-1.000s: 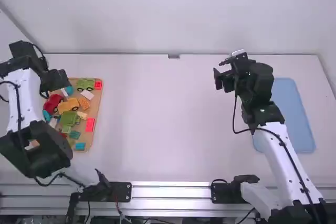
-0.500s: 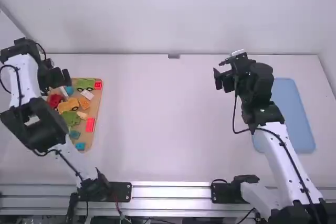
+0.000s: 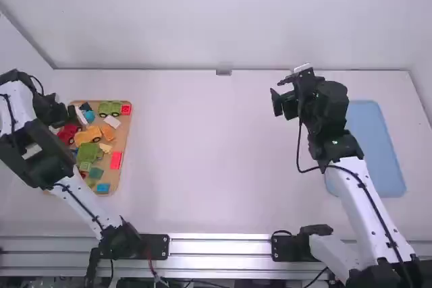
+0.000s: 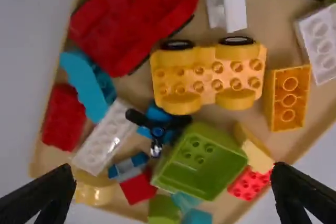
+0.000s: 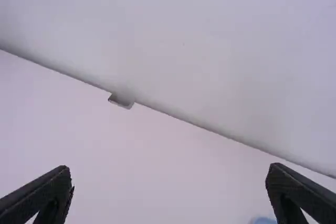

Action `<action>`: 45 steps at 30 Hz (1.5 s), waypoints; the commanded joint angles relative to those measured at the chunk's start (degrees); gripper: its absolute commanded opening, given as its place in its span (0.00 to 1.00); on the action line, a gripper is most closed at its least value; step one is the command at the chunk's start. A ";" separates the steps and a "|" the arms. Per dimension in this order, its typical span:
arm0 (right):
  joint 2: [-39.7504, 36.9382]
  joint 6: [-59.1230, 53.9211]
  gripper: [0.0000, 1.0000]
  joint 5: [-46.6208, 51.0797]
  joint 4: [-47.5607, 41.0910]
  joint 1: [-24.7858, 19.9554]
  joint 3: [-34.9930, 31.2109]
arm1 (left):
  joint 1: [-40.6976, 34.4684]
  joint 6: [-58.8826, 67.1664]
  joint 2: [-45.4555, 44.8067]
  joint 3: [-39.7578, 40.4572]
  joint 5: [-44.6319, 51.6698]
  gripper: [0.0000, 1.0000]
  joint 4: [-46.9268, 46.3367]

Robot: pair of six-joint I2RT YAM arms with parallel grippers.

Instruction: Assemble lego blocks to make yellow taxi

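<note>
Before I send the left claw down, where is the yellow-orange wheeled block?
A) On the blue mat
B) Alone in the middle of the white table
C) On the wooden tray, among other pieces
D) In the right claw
C: the yellow-orange wheeled block lies on the wooden tray, with the red vehicle and a small orange block near it.

a studded yellow block (image 4: 208,76) with black-and-white wheels (image 4: 237,41) lies on the tan tray (image 4: 270,27)
</note>
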 commanded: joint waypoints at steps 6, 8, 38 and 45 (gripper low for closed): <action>0.39 0.15 0.98 -0.17 0.11 0.04 2.10 | -0.55 22.53 0.11 -1.86 2.47 0.99 6.49; 0.39 0.15 0.98 -0.09 0.13 0.04 2.08 | -0.61 28.92 0.11 -2.29 4.35 0.99 6.75; 0.39 8.07 0.98 -0.28 1.66 0.07 2.10 | -1.73 72.11 0.13 -6.34 -4.52 0.98 10.16; 0.39 9.25 0.98 -0.28 1.75 0.66 2.10 | -0.83 75.23 0.13 -11.82 -3.89 0.95 14.99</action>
